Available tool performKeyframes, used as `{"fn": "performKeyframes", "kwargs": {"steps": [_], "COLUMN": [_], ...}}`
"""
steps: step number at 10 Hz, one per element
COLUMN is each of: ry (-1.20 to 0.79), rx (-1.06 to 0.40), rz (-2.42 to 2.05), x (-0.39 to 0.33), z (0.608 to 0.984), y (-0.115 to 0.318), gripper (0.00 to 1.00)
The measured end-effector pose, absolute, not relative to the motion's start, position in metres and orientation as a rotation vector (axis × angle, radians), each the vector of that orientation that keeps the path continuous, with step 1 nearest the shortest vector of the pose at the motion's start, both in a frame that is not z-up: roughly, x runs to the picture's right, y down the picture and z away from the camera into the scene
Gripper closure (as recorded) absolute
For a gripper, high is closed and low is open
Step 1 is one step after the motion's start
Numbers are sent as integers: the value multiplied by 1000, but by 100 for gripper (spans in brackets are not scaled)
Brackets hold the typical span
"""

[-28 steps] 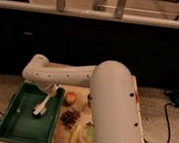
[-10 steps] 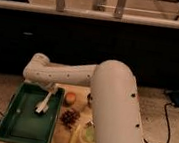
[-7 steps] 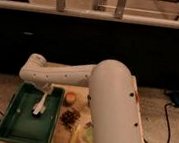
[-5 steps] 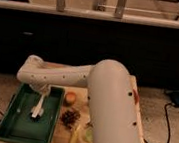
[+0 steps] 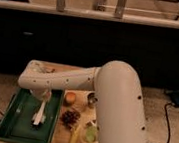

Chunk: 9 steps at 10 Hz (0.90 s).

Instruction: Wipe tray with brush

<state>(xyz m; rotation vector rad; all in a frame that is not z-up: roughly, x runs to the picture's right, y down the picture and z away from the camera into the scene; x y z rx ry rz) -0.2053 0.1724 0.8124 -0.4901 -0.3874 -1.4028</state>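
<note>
The dark-green tray (image 5: 11, 130) lies at the lower left on the table. The white brush (image 5: 39, 114) stands nearly upright inside it, its lower end on the tray floor near the middle. My gripper (image 5: 44, 96) hangs from the white arm over the tray's far half and holds the top of the brush. The arm's wrist hides the top end of the brush.
To the right of the tray lie an orange round fruit (image 5: 70, 98), a bunch of dark grapes (image 5: 70, 117), a yellowish banana-like item (image 5: 74, 137), a pale green item (image 5: 91, 133) and a small grey cup (image 5: 91, 100). A black cable (image 5: 170, 123) runs on the floor at right.
The arm's wrist and the brush have moved left and a little toward the tray's middle. The brush end has slid across the tray floor.
</note>
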Motion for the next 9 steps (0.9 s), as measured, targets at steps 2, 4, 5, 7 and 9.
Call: {"fn": "performKeyframes", "kwargs": {"steps": [2,4,5,7,9], "ry": [-344,-321,-310,-327,-363], "rx": [-489,-484,-470,-448,-425], "rz": [-1370,-1362,-1367,-1397,-1446], "x": [-182,-177,-182,-208,-246], "z": [815,822,832,837,838], "y": [155,140,124,115,114], "gripper": [96,96,96,96,96]}}
